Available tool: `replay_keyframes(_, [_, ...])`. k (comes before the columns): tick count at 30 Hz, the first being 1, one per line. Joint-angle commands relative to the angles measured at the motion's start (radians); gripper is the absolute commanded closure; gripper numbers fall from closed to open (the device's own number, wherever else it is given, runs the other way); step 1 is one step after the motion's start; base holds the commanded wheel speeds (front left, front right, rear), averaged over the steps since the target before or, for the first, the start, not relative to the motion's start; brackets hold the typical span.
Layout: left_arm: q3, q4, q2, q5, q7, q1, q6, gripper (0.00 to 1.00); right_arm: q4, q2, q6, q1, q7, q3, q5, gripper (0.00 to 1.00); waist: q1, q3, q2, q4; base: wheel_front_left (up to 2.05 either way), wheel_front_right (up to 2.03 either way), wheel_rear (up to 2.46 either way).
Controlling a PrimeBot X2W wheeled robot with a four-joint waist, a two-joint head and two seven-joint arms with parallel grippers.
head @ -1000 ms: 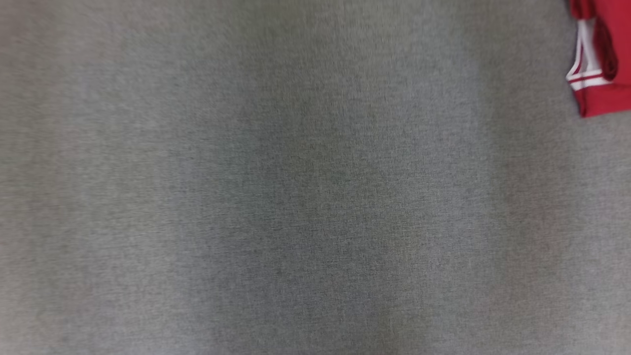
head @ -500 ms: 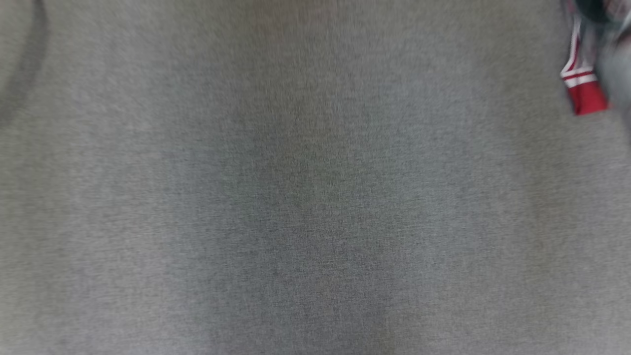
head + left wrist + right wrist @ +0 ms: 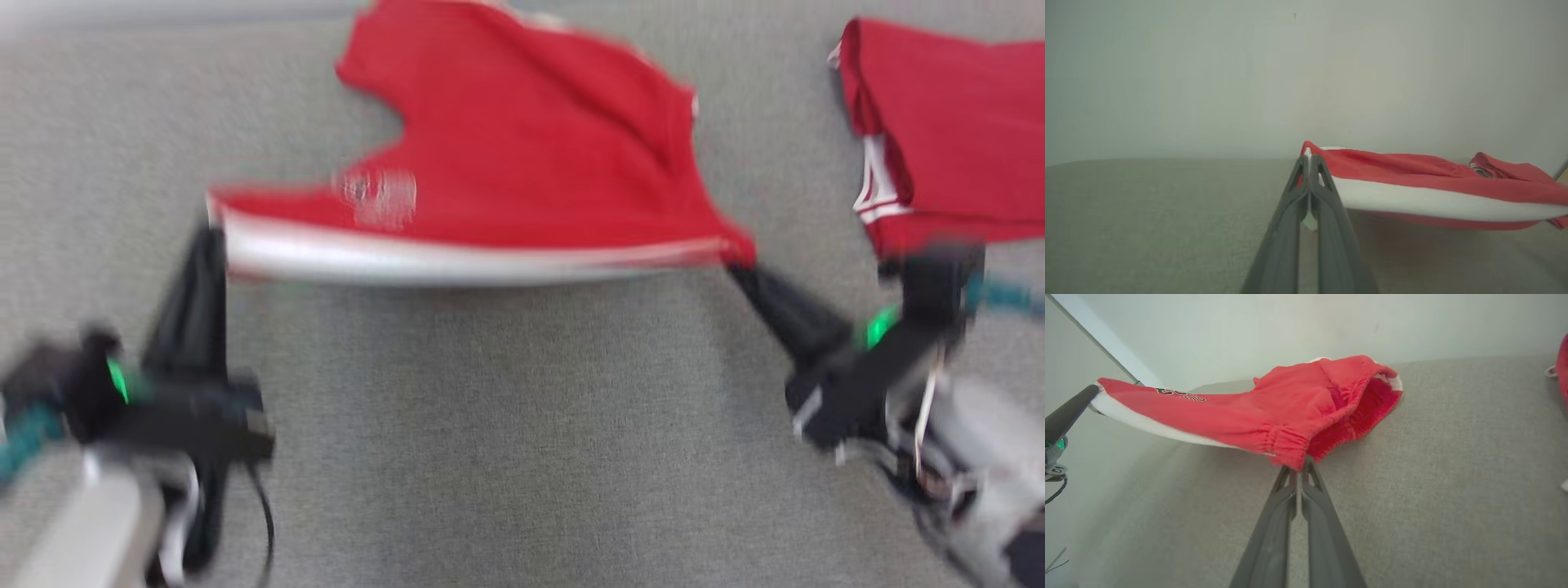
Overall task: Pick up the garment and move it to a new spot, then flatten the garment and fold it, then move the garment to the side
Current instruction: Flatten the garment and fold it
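Grey tabletop (image 3: 506, 425), red garment (image 3: 531, 155) with white band stretched across its middle, near edge lifted, second red garment (image 3: 955, 139) lying at far right, left gripper (image 3: 214, 237) and right gripper (image 3: 739, 265), jaws clamped on the garment's opposite corners.

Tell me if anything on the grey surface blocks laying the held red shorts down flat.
Nothing visible does. The red shorts hang stretched between the left end effector and right end effector, both shut on their edge, over bare grey surface. The other red garment lies apart, off to the right.
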Motion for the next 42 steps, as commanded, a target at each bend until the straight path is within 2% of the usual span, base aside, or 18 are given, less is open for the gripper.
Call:
replay_keyframes(1, [0.022, -0.011, -0.014, 0.012, -0.002, 0.080, 0.006, 1.00, -0.017, -0.002, -0.003, 0.073, -0.009, -0.021, -0.007, 1.00, 0.0005, -0.068, 0.0003, 0.014, 0.00, 0.00, 0.00])
replay_keyframes(4, [0.065, -0.034, -0.053, 0.040, -0.002, 0.220, 0.019, 1.00, -0.043, 0.009, -0.003, 0.200, 0.005, -0.040, -0.029, 1.00, 0.0005, -0.102, 0.0003, 0.007, 0.00, 0.00, 0.00])
replay_keyframes(8, [0.100, -0.027, -0.104, 0.080, -0.002, 0.372, 0.008, 1.00, -0.056, 0.034, -0.003, 0.352, 0.021, -0.077, -0.053, 1.00, 0.0005, -0.153, 0.0003, 0.007, 0.00, 0.00, 0.00])
replay_keyframes(14, [0.185, 0.011, -0.182, 0.108, -0.002, 0.545, -0.034, 1.00, -0.094, 0.069, -0.003, 0.572, 0.074, -0.131, -0.082, 1.00, 0.0005, -0.229, 0.0003, 0.019, 0.00, 0.00, 0.00])
replay_keyframes(19, [0.252, 0.033, -0.224, 0.128, -0.003, 0.614, -0.063, 1.00, -0.153, 0.092, -0.003, 0.697, 0.140, -0.168, -0.095, 1.00, 0.0005, -0.262, 0.0003, 0.026, 0.00, 0.00, 0.00])
replay_keyframes(25, [0.324, 0.039, -0.267, 0.184, -0.003, 0.637, -0.112, 1.00, -0.261, 0.157, -0.003, 0.809, 0.254, -0.233, -0.128, 1.00, 0.0005, -0.260, 0.0003, 0.026, 0.00, 0.00, 0.00])
replay_keyframes(28, [0.343, 0.019, -0.254, 0.210, -0.003, 0.593, -0.133, 1.00, -0.307, 0.191, -0.003, 0.805, 0.281, -0.260, -0.134, 1.00, 0.0005, -0.239, 0.0003, 0.015, 0.00, 0.00, 0.00])
replay_keyframes(33, [0.337, 0.013, -0.183, 0.252, 0.009, 0.454, -0.160, 1.00, -0.339, 0.257, -0.003, 0.748, 0.301, -0.299, -0.116, 1.00, 0.0005, -0.198, 0.0003, -0.025, 0.00, 0.00, 0.00])
replay_keyframes(38, [0.284, 0.016, -0.097, 0.263, 0.102, 0.231, -0.187, 1.00, -0.327, 0.313, -0.003, 0.640, 0.283, -0.317, -0.104, 1.00, 0.0005, -0.113, 0.0003, -0.079, 0.00, 0.00, 0.00])
replay_keyframes(42, [0.232, 0.076, -0.030, 0.253, 0.186, 0.049, -0.199, 1.00, -0.302, 0.353, -0.002, 0.539, 0.259, -0.307, -0.095, 1.00, 0.0005, -0.035, 0.0003, -0.129, 0.00, 0.00, 0.00])
